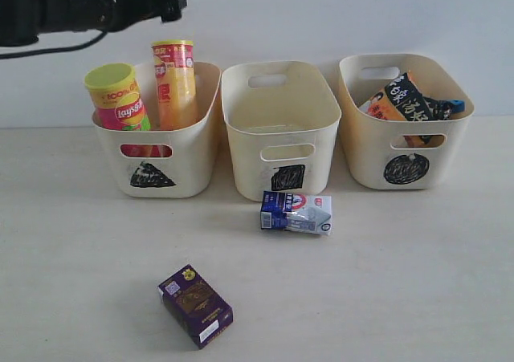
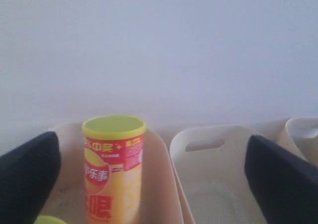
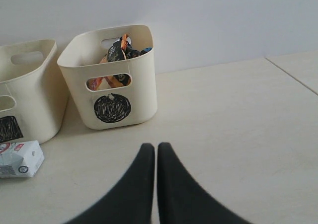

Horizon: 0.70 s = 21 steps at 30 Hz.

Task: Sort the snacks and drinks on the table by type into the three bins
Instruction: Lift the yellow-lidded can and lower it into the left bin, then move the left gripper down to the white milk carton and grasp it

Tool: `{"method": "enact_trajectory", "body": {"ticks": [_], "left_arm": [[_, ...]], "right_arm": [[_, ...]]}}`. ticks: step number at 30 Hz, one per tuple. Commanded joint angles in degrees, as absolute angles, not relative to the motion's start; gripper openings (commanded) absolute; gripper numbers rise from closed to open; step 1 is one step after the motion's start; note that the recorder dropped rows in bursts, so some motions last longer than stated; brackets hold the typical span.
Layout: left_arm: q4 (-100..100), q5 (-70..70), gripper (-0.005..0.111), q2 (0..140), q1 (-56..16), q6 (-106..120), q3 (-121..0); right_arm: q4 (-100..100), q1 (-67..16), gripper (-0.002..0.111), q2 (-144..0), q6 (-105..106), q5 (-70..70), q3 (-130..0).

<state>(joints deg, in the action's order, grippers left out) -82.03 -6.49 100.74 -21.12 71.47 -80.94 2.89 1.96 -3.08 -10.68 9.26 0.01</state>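
Observation:
Two chip tubes stand in the triangle bin (image 1: 189, 157): a pink-yellow one (image 1: 119, 101) and a taller yellow one (image 1: 174, 81). The square bin (image 1: 249, 161) holds nothing. Orange-black and blue noodle packets (image 1: 401, 101) fill the circle bin (image 1: 361, 149). A white-blue carton (image 1: 295, 213) lies in front of the square bin. A purple box (image 1: 196, 305) lies near the table's front. My left gripper (image 2: 154, 184) hangs open above the triangle bin, over the yellow tube (image 2: 113, 169) and apart from it. My right gripper (image 3: 152, 147) is shut and empty, low over bare table in front of the circle bin (image 3: 112, 80).
The left arm (image 1: 96, 5) reaches in from the top left corner of the exterior view. A white wall stands close behind the bins. The right wrist view shows a table seam (image 3: 293, 75) out past the circle bin.

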Motion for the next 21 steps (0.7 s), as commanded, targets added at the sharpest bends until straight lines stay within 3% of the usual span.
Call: {"method": "enact_trajectory", "body": {"ticks": [1,5,12,17,21], "left_arm": [[-82.05,-2.46,0.056,94.43,-20.91,71.98,-81.23],[-79.73,4.78,0.005,89.65,-20.91,72.19,-79.95],[-61.39,24.46,0.004,84.90,-20.91,60.47,-76.53],[-21.37,49.86,0.004,84.30,-21.39,34.71,-78.45],[-23.16,61.73,0.004,84.36,-24.34,42.26,-78.54]], "right_arm": [[3.07,2.24,0.000,-3.03,-10.60,9.25,0.00],[3.07,2.24,0.000,-3.03,-10.60,9.25,0.00],[3.07,2.24,0.000,-0.63,-10.60,9.25,0.00],[3.07,2.24,0.000,0.00,-10.60,9.01,0.00],[3.07,2.24,0.000,0.00,-10.60,9.01,0.00]]}}
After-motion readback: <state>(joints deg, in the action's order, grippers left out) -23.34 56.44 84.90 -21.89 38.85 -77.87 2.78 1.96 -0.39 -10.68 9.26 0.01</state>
